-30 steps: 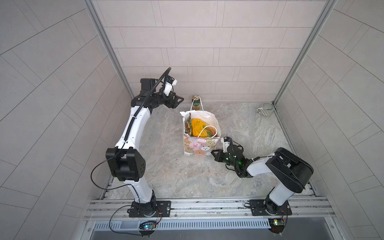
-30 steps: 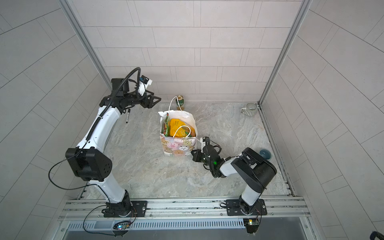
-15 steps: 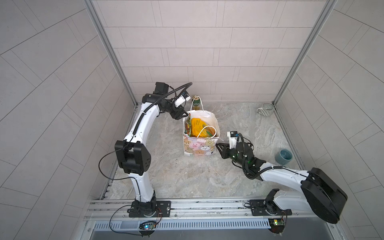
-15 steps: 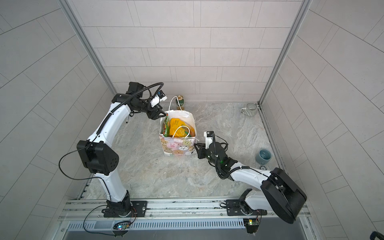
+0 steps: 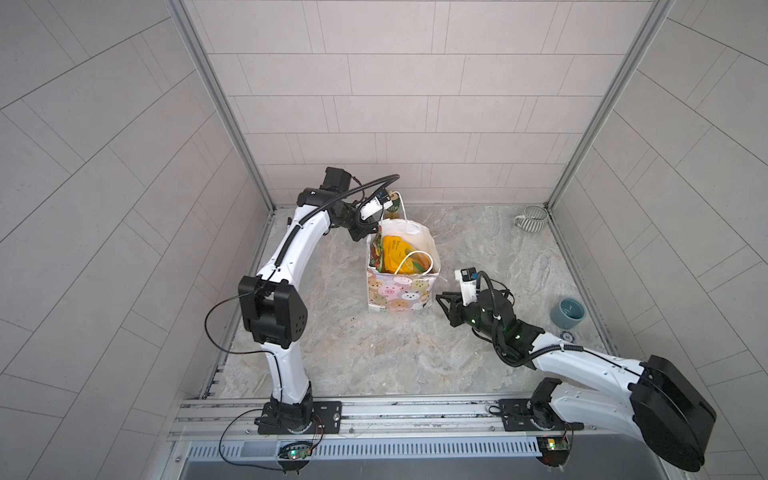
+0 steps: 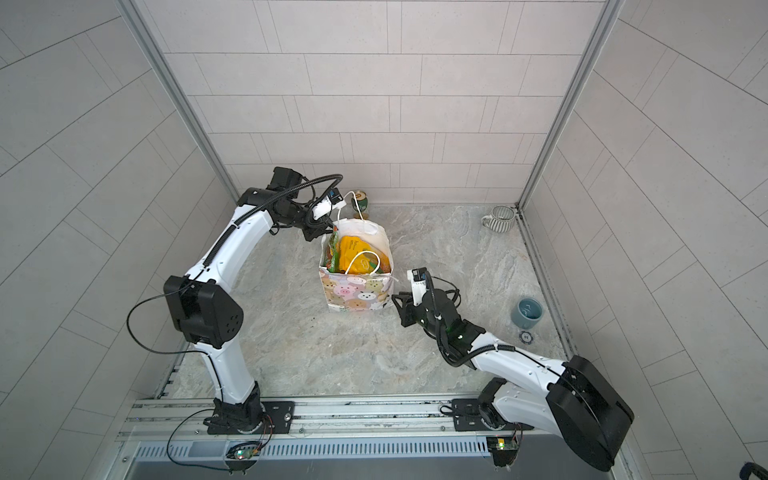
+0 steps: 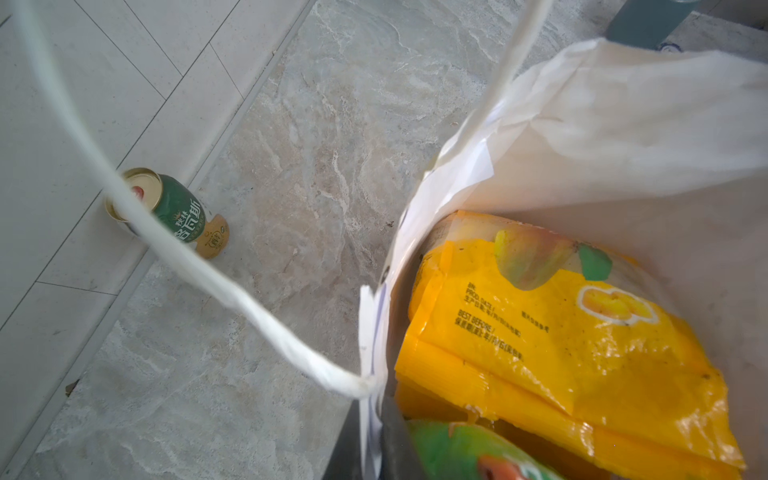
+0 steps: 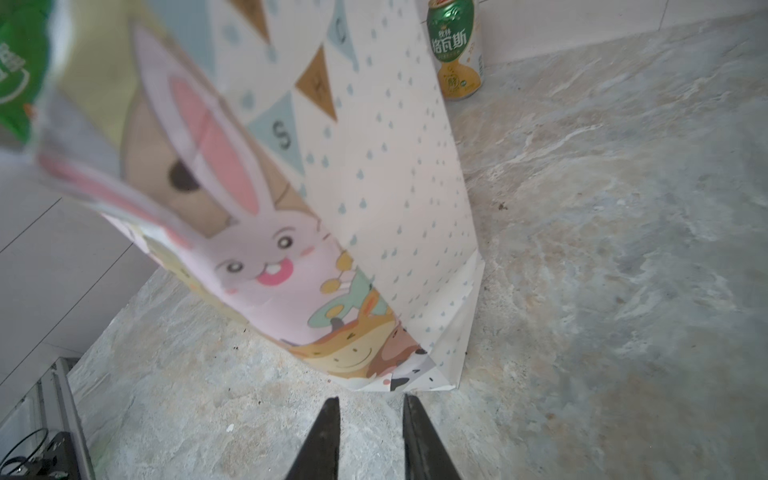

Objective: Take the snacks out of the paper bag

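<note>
The paper bag [image 5: 399,295] [image 6: 353,295] stands upright mid-floor, mouth open. Inside lie the snacks: a yellow-orange packet [image 5: 395,249] [image 6: 353,249] [image 7: 561,332] on top and a green packet [image 7: 457,453] against the left wall. My left gripper [image 5: 365,232] [image 6: 322,232] [image 7: 372,449] is shut on the bag's far-left rim, one finger inside and one outside, next to where the cord handle [image 7: 187,257] joins. My right gripper [image 5: 442,301] [image 6: 397,301] [image 8: 370,399] is low by the bag's near right bottom corner [image 8: 415,374], slightly open, holding nothing.
A green-and-gold can [image 5: 395,205] [image 7: 174,212] [image 8: 455,45] stands behind the bag at the back wall. A grey striped mug [image 5: 534,218] sits in the back right corner. A blue-grey cup [image 5: 567,313] and a small round token [image 5: 567,336] lie near the right wall.
My left arm swung from the back left over to the bag and its gripper shut on the rim. My right gripper went from shut to slightly open and drew back a little from the bag's bottom corner.
</note>
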